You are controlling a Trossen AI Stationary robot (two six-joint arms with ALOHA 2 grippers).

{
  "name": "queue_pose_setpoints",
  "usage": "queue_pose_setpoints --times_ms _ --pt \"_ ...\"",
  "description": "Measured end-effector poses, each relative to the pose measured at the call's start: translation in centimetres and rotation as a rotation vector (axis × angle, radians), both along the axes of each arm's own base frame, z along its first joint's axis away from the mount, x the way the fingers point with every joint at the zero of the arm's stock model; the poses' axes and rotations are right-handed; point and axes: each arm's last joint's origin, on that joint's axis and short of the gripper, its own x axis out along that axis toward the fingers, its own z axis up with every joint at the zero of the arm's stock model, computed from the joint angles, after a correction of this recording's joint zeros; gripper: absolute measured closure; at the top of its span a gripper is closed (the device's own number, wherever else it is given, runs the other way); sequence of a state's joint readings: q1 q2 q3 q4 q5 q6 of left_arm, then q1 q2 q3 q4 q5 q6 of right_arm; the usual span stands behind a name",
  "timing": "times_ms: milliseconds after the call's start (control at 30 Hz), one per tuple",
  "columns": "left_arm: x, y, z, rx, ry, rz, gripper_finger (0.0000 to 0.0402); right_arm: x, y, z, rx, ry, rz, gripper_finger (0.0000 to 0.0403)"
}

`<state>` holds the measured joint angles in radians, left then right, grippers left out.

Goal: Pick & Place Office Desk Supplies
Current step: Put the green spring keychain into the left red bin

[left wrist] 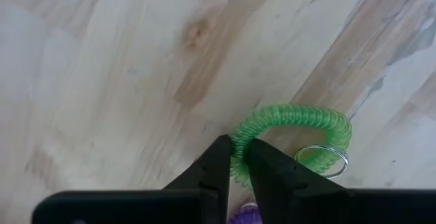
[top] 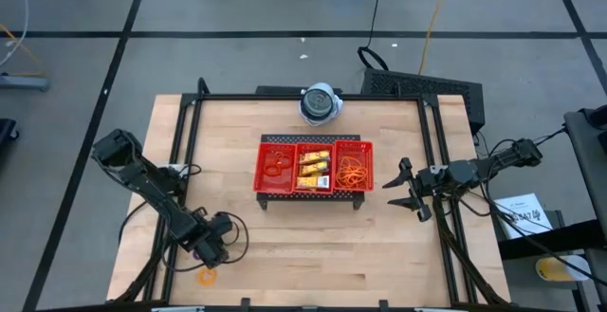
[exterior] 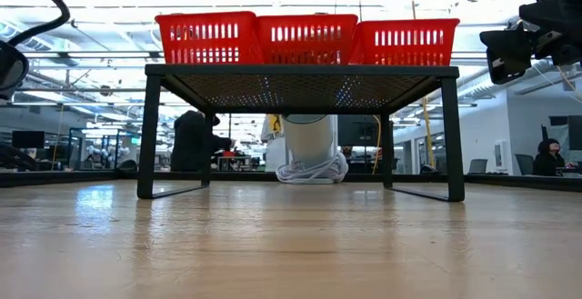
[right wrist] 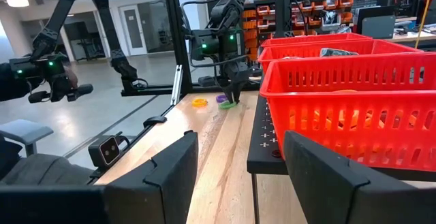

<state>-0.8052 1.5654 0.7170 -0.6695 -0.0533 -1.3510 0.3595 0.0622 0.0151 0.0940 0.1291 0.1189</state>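
Observation:
A green coil ring [left wrist: 293, 123] with a small metal key ring [left wrist: 325, 161] lies on the wooden table near its front left corner. My left gripper [left wrist: 237, 146] points down, shut on it. A purple ring [right wrist: 222, 99] lies right beside the gripper, and an orange ring [top: 207, 276] lies nearer the front edge. The red three-compartment tray [top: 313, 167] at mid-table holds orange loops and yellow packets. My right gripper [top: 408, 189] hangs open and level at the table's right side, touching nothing. My left gripper pinches one side of the green ring's coil [left wrist: 238, 164] between its two fingers. The fingers come from above, pointing down, and lie across the coil. The rest of the ring lies on the table, as far as the views show.
The tray stands on a black mesh stand [exterior: 300, 85] raised above the wood. A round white-grey device [top: 321, 103] sits at the far edge behind it. Black frame rails [top: 185, 160] run along the table's left and right sides. Bare wood lies in front of the tray.

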Motion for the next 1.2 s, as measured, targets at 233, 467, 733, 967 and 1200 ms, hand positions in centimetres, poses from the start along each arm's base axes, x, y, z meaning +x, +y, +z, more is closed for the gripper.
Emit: queue_pose_setpoints --times_ms 233,467,733,967,1200 --pt "0.4 0.0 0.1 -0.006 -0.034 0.001 0.0373 0.0 0.0 0.0 0.000 0.000 0.000 0.0197" --pt "1.9 -0.4 1.0 0.008 -0.114 -0.072 0.0372 0.0 0.0 0.0 0.000 0.000 0.000 0.0197" --pt "5.2 -1.0 2.1 -0.014 -0.415 -0.209 0.0369 0.0 0.0 0.0 0.000 -0.001 0.000 0.0197" --pt "8.6 -0.7 3.9 -0.051 -0.705 -0.363 0.0380 0.0 0.0 0.0 0.000 -0.001 0.000 0.0197" --pt "11.0 0.2 5.7 -0.062 -0.934 -0.454 0.0366 0.0 0.0 0.0 0.000 0.000 0.000 0.0197"
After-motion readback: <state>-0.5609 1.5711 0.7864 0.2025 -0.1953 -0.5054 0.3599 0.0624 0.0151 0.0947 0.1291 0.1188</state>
